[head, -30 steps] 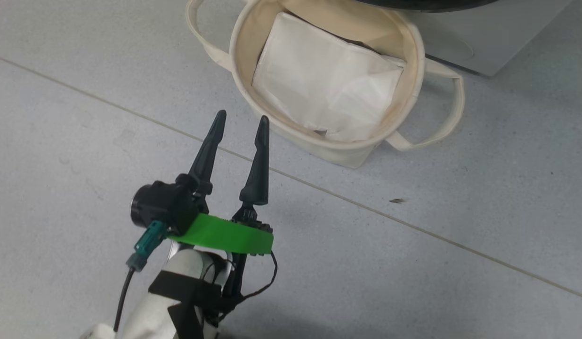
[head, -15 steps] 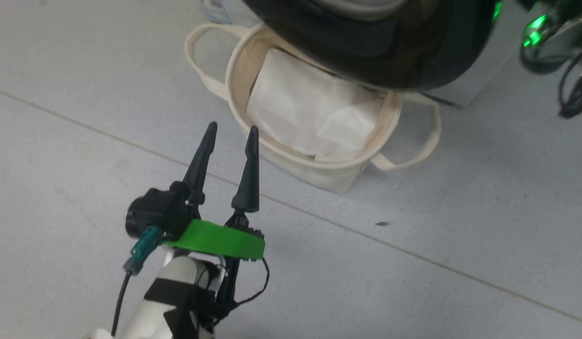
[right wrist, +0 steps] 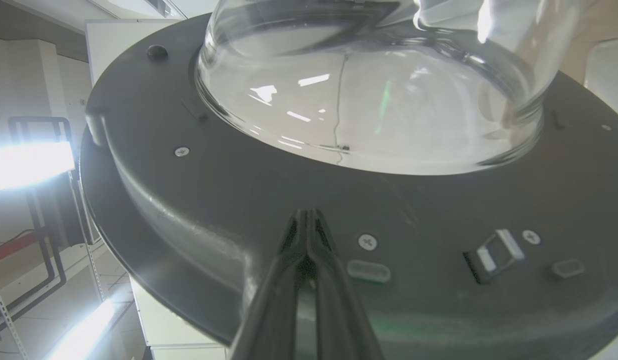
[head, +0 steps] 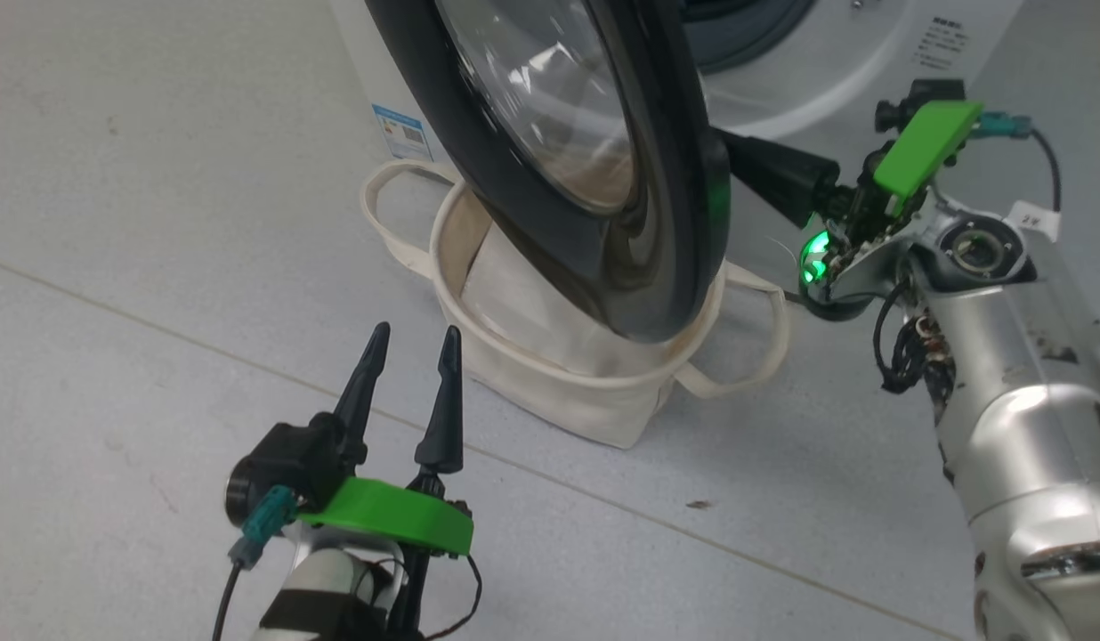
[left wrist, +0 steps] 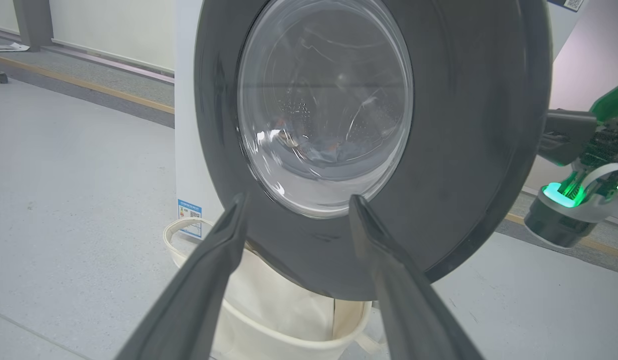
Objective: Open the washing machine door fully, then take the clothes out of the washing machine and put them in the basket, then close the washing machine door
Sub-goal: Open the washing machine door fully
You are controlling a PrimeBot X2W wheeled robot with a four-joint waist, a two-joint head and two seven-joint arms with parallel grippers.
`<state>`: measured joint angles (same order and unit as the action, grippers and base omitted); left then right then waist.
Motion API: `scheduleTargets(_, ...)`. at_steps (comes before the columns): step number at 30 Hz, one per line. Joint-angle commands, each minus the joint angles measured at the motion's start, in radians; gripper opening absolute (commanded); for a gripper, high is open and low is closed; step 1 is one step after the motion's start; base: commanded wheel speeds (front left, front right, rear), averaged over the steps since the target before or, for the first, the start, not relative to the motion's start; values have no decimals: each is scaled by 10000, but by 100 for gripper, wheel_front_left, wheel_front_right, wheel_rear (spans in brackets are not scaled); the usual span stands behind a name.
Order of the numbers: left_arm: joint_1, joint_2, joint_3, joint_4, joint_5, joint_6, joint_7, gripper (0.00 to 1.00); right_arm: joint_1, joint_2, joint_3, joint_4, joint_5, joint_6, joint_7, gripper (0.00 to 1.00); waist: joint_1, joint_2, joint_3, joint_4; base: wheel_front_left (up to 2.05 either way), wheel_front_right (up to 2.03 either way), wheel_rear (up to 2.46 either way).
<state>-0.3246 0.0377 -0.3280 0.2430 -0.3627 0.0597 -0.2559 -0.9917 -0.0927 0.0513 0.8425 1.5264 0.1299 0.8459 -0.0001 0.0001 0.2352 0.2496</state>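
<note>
- Right gripper [right wrist: 305, 216], jaws clenched empty, presses its tips on the inner face of the washing machine door [right wrist: 189, 190], apparently to push it wider.
- Left gripper [head: 414, 334], jaws released, hovers free; the basket [head: 550, 396] sits beyond its tips, under the door.

Ahead of the left gripper [head: 416, 331], with its black fingers [head: 359, 392] above a bright green bracket [head: 390, 516], the door [head: 692, 223] is glossy black around clear glass [head: 550, 98]. The basket [head: 568, 392] beneath is plain cream, the sheet [head: 514, 303] in it white. The washer [head: 835, 62] is white with a blue sticker [head: 399, 132]. The floor [head: 158, 223] is pale grey. Behind the right gripper [right wrist: 304, 215], a light [head: 815, 254] glows green.
</note>
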Motion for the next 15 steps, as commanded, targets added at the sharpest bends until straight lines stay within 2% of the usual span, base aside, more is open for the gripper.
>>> scheduleTargets(1, -85, 126, 391, -220, 59, -80, -59, 100, 29, 334, 264, -447, 197, 8, -134, 0, 1, -1, -257, 192, 0, 0, 0)
scheduleTargets(7, 27, 126, 375, -67, -31, -154, -59, 100, 594, 416, 985, -503, 666, 8, -669, 0, 1, -1, -609, 493, 0, 0, 0)
scheduleTargets(15, 16, 126, 448, 29, 1, -187, -59, 100, 942, 422, 3702, -1058, 2584, 8, -2090, 0, 1, -1, -611, 706, 0, 0, 0)
